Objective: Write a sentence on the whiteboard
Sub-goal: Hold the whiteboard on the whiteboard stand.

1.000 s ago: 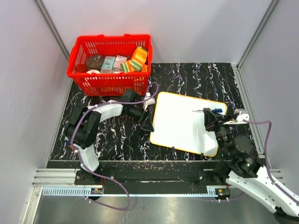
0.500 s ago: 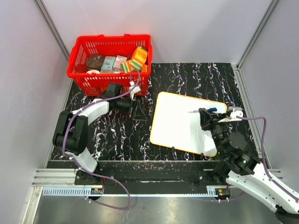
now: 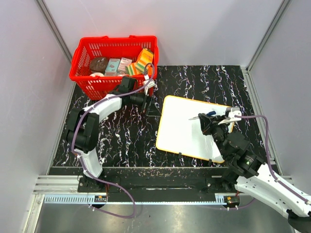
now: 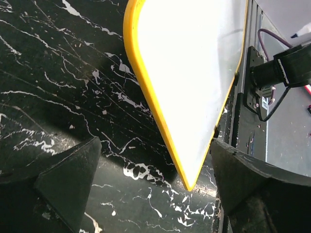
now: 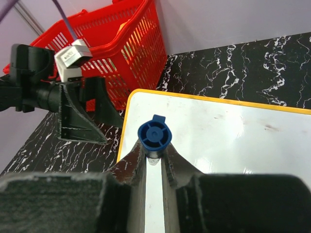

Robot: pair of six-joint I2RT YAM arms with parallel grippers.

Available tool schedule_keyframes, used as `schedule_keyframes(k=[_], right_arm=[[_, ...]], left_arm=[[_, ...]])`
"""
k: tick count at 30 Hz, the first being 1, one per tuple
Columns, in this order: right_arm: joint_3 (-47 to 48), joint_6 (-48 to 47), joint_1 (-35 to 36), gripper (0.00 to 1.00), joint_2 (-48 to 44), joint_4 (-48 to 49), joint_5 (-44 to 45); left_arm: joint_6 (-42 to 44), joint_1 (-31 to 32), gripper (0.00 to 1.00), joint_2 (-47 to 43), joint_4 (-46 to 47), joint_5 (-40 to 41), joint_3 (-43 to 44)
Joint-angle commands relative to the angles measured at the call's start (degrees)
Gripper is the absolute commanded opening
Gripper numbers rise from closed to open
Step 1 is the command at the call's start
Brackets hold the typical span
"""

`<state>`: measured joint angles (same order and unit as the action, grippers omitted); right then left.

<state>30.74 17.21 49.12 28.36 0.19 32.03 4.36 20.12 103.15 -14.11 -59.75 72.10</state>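
Observation:
The whiteboard lies flat on the dark marble table, white with a yellow-orange rim. No blue sentence shows on it. My right gripper hovers over the board's right half and is shut on a blue-capped marker. In the right wrist view the marker's blue end sits between my fingers, above the board. My left gripper is open and empty just off the board's far left corner. In the left wrist view its fingers flank a corner of the board.
A red basket holding several packets stands at the back left, close behind my left arm; it also shows in the right wrist view. Grey walls enclose the table on three sides. A metal rail runs along the near edge.
My left gripper swung away from the board's left edge toward the basket, then back to the board's far left corner. My right gripper moved left over the board with the marker.

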Motion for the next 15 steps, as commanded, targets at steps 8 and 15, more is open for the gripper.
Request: schedule_keyframes(k=[8, 15], right_arm=[[2.66, -0.16, 0.18, 0.0, -0.76, 2.28, -0.3], [2.48, -0.07, 0.18, 0.0, -0.94, 2.28, -0.13]], left_arm=[[0.47, 2.64, 0.95, 7.32, 1.36, -4.33, 7.97], [-0.32, 4.66, 0.89, 9.7, 1.54, -7.04, 10.87]])
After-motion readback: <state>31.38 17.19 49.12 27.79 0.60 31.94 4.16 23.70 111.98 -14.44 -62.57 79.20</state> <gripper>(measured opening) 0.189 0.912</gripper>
